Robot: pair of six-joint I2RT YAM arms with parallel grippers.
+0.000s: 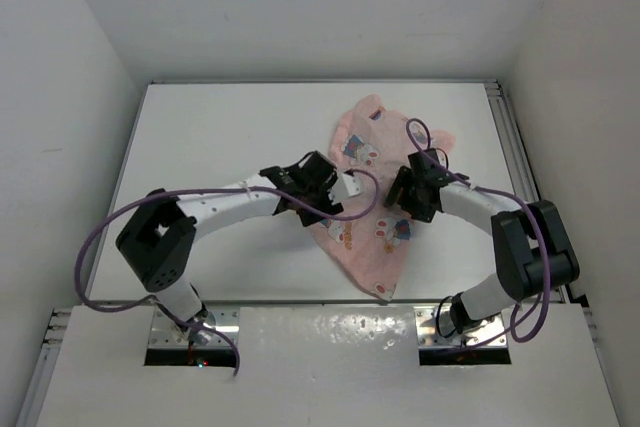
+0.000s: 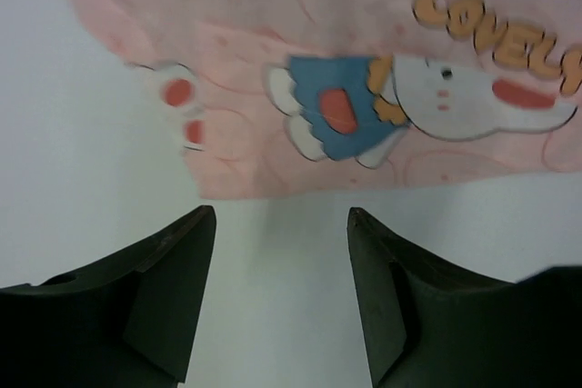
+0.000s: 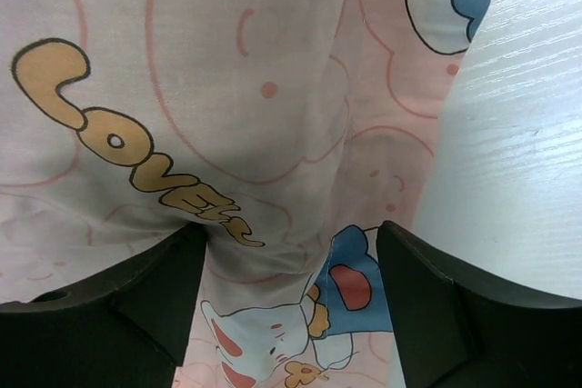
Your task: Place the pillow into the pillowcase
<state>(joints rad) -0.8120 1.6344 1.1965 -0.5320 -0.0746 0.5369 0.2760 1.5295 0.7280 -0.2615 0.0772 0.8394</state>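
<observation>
The left gripper (image 2: 282, 215) has its two dark fingers (image 2: 164, 297) spread apart. Only bare white table shows between them, and they pinch nothing. Its fingertips point at the pillowcase's edge, close to the cloth but not touching it. The right gripper (image 3: 291, 229) is spread wide too. It hangs low over the cloth, and a soft fold of pink fabric runs under the gap between its fingers (image 3: 136, 306). The cloth is not clamped.

The pillowcase (image 1: 365, 247) lies rumpled on the table (image 1: 220, 137), right of centre. It runs slantwise from a broad upper part towards the far right down to a narrow corner near the arms' bases. It is pale pink, printed with a white rabbit (image 2: 455, 88) in a blue dress and with orange lettering (image 3: 136, 156). From above, the left gripper is at the cloth's left edge and the right gripper is over its right side, with the middle of the cloth between them. Nothing of the pillow can be made out in any view.

A purple cable (image 1: 100, 237) loops along each arm. White walls close in the table on three sides.
</observation>
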